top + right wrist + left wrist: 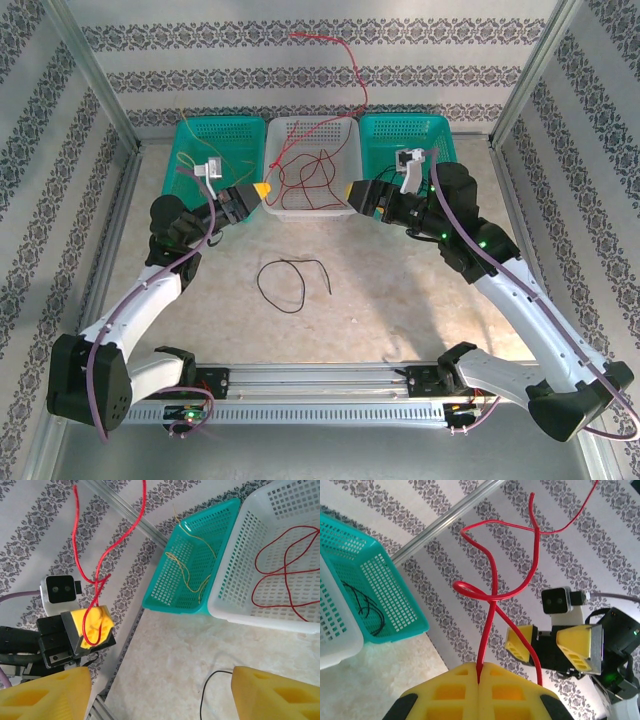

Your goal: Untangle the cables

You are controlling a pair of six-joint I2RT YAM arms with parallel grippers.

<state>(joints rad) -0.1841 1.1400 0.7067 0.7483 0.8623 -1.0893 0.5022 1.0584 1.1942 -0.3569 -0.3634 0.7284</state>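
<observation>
The red cable, pinched between the closed fingers of the left gripper and running up toward 12 o'clock, is best lowered slowly into the white basket at 2 o'clock, with the spread-fingered right gripper kept clear of its loops.

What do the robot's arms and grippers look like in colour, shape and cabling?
The left arm and right arm have white shells with black joints; a purple cable runs along each. The left gripper and right gripper carry blocky yellow fingers with rectangular cut-outs. A white camera sits at each wrist.
</observation>
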